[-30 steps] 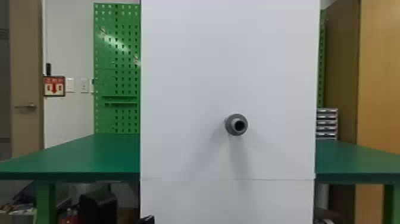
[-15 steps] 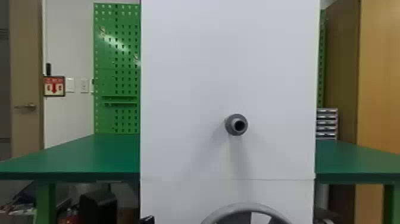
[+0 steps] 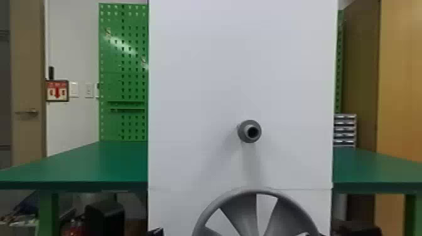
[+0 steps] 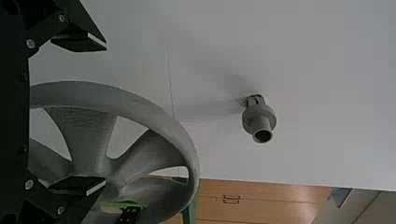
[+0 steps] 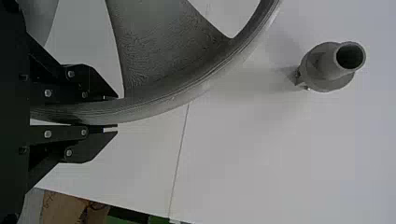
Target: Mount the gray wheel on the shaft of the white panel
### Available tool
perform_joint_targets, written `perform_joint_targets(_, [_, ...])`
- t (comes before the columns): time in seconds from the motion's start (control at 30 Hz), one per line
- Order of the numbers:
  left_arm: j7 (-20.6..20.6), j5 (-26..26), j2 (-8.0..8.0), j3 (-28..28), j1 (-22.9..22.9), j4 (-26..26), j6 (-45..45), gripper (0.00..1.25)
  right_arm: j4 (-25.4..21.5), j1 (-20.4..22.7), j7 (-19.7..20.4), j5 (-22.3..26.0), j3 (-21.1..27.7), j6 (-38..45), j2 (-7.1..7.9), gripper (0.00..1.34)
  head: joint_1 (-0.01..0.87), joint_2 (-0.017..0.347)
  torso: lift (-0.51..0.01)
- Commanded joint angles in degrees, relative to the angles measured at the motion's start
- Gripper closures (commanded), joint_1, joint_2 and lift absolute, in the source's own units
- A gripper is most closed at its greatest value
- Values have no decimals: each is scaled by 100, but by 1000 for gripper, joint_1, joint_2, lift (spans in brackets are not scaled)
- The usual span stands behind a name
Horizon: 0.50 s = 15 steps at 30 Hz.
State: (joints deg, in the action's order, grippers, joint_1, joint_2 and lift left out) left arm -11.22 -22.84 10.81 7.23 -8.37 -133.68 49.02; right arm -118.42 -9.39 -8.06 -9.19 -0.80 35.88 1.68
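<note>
Gray wheel sits between our grippers: our left gripper stands wide, clamping nothing; higher up between both, the shaft juts from the white panel; our right gripper pinches the wheel's rim.

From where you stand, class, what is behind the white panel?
A green table, a green pegboard and small drawers show past the white panel. Whatever lies directly behind it is covered.
</note>
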Motion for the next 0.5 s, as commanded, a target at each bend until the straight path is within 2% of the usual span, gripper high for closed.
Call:
perform_joint_targets(0.0, [-12, 8, 0, 7, -16, 0, 20, 251, -129, -238, -29, -153, -61, 236, 43, 1136, 38, 40, -510])
perform_joint_targets(0.23, [-21, 8, 0, -2, -16, 0, 37, 251, -155, -634, -73, -241, -131, 341, 122, 1138, 38, 40, -510])
perform_joint_targets(0.47, [-38, 8, 27, -11, -24, 0, 55, 251, -305, -1047, -73, -364, -263, 851, 157, 1138, 38, 40, -510])
